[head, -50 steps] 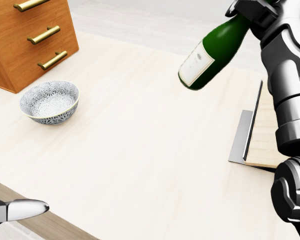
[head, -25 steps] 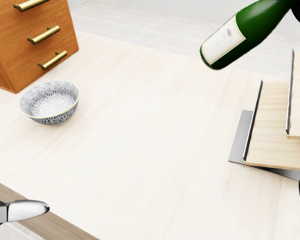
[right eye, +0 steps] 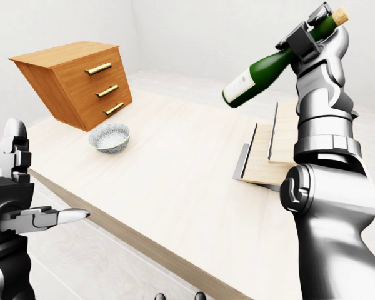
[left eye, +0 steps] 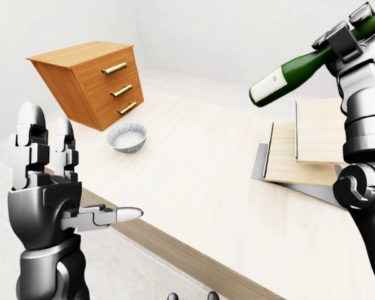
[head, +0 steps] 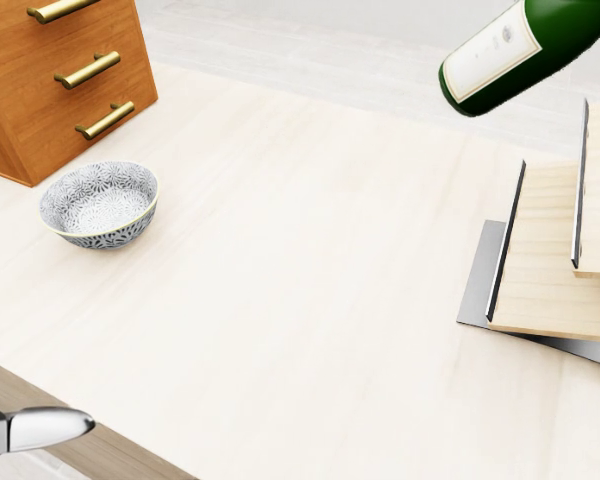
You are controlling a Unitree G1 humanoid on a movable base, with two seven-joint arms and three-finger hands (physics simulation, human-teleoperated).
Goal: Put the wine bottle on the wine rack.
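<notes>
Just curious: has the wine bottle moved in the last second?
Yes. In the head view the wine bottle has gone up and right, while the bowl stays put.

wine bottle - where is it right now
The wine bottle is held in the air by the right hand at the upper right of the right-eye view, neck up and tilted, above the wine rack on the table.

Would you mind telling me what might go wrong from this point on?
The right hand grips the wine bottle only at its neck, with the heavy base tilted down and unsupported, so it may pivot or slip. The bottle hangs high above the wine rack, whose thin upright dividers it could strike on descent. The left hand stands open, far away, unable to steady it.
</notes>
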